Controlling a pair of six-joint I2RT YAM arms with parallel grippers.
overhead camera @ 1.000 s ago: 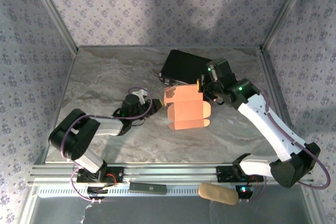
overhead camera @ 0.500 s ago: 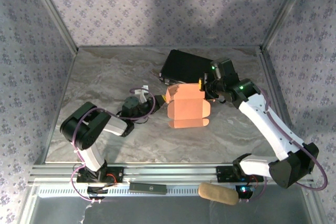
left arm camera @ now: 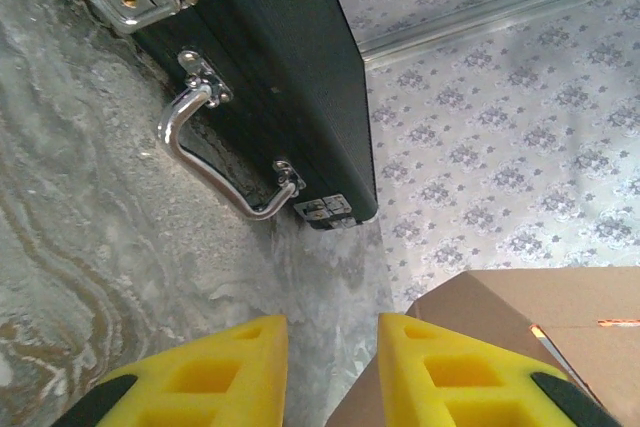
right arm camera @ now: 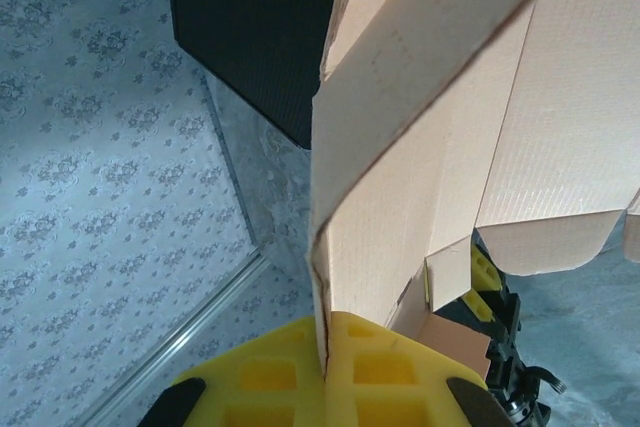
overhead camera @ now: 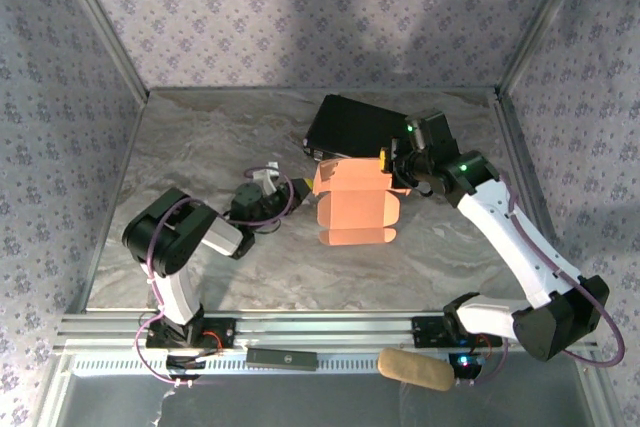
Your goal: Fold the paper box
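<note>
Paper box [overhead camera: 355, 209]: salmon, partly folded, in the middle of the surface [overhead camera: 200, 147], just near of the black case [overhead camera: 355, 127].
Right fingers [right arm camera: 262, 379]: closed on the box's far-right wall (its edge is pinched between the pads).
Left fingers [left arm camera: 205, 385]: slightly parted and empty; the box lies just to their right.
Nearer arm: left, probably for the free left flaps.

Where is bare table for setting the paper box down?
Far left: bare marble tabletop between back wall and left arm. Near side: strip between the salmon-pink cardboard box and front rail. Crowded mid-table: black hard case, box, left gripper, right gripper.
</note>
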